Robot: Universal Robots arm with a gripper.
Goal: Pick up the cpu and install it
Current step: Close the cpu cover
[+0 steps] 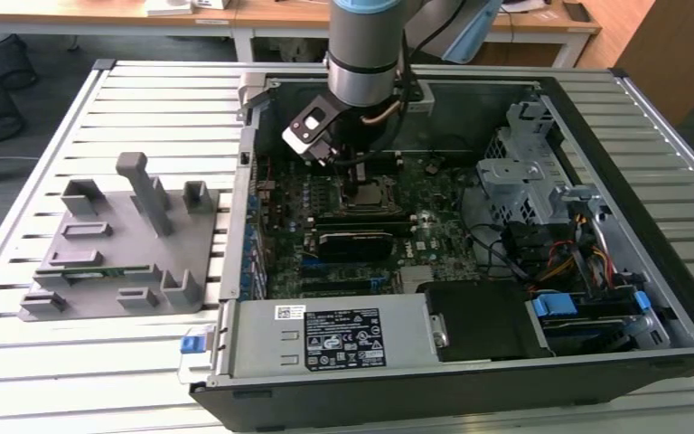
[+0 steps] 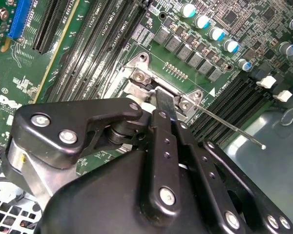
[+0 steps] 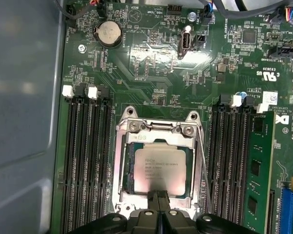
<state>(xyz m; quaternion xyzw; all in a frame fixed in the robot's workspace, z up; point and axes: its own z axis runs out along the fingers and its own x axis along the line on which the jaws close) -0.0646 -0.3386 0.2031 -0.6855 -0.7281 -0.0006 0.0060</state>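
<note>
Gripper (image 3: pixel 158 197) is down inside the open computer case (image 1: pixel 444 398), over the motherboard (image 3: pixel 151 68). The case lies on the slatted table (image 1: pixel 154 99). Arm (image 1: pixel 363 45) comes straight down into the case at its far side in the exterior view.

The cpu (image 3: pixel 159 168), with its silver top up, lies flat inside the metal frame of the socket (image 3: pixel 119 161). It is not in the gripper. In the first wrist view the gripper's two fingers are pressed together with only a thin seam between them and nothing visibly held. Their tips sit at the cpu's near edge, overlapping it. I cannot tell whether they touch the chip or hover just above it. In the second wrist view the narrow fingertip (image 2: pixel 164 105) points at the socket frame beside a thin wire lever (image 2: pixel 229 129) sticking out sideways.

Black memory slots (image 3: pixel 85 161) flank the socket on both sides, and a green memory stick (image 3: pixel 259 165) is seated in one. A grey parts fixture (image 1: pixel 118 262) sits on the table well apart from the gripper, at the exterior view's left.
</note>
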